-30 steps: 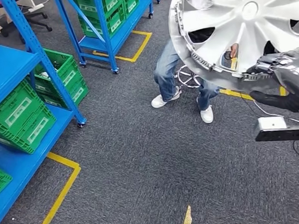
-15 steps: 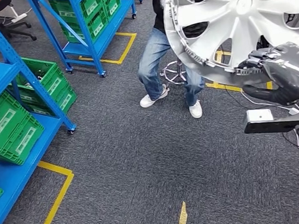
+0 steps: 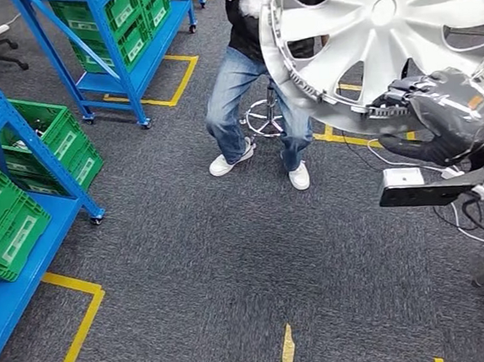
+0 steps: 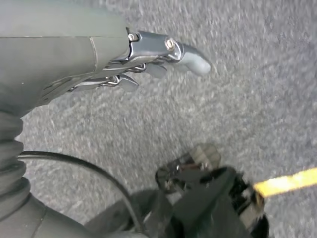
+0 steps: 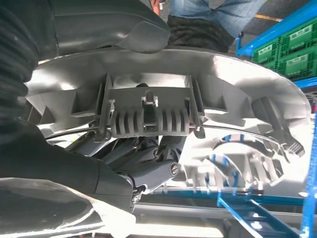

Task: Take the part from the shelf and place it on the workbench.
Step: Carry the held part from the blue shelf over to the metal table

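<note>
The robot's right hand (image 3: 438, 117) grips the rim of a big silver wheel cover (image 3: 380, 33) and holds it up in the air, high above the grey carpet (image 3: 234, 266); from the right wrist, the thumb (image 5: 142, 34) lies on one side of the rim and the fingers (image 5: 149, 168) curl under the other side. The left hand (image 4: 123, 54) hangs over the carpet with nothing in it, its fingers straight and a little apart. A person in blue jeans (image 3: 232, 97) sits just behind the wheel cover, and blue shelves (image 3: 15, 252) with green crates (image 3: 6, 218) stand off to the left.
</note>
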